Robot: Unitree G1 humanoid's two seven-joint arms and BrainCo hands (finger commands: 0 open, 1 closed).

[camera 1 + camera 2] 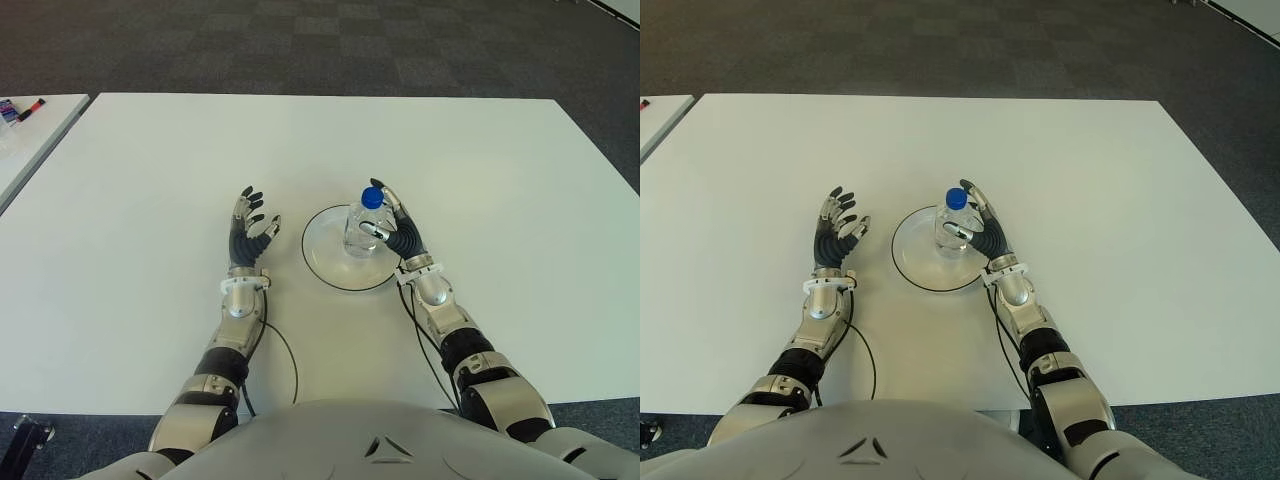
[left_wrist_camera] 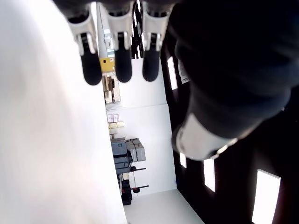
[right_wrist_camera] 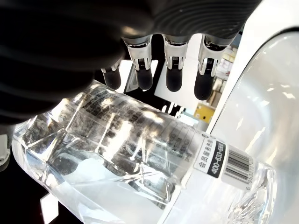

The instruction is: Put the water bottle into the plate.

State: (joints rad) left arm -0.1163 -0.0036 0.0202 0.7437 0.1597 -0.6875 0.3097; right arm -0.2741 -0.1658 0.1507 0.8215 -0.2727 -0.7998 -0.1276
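Bottle [image 1: 362, 226] of water, clear with a blue cap, stands upright inside the plate [image 1: 322, 262], its base on the plate's floor toward the rim facing the right edge of the counter [image 1: 500, 180]; long axis vertical, cap up. Right robot hand [image 1: 398, 230] is against the bottle's right side, thumb and fingers spread open round the body; the right wrist view shows the fingers [image 3: 173, 70] extended past the label with a gap between their tips and the plastic, so the hand looks open, and I don't count it as a grasp. Bottle lies directly to the left of the right palm, between palm and plate centre. Left robot hand [image 1: 248, 228] shows beside the plate on its left, apart from it, fingers spread and holding nothing; the left wrist view confirms nothing between them. Plate sits near the middle of the counter, closer to its near edge. Judgement: placement looks essentially done; remaining step is to draw the open right hand away to the right without tipping the bottle. Risk: a finger dragging the label side could topple it off the rim.
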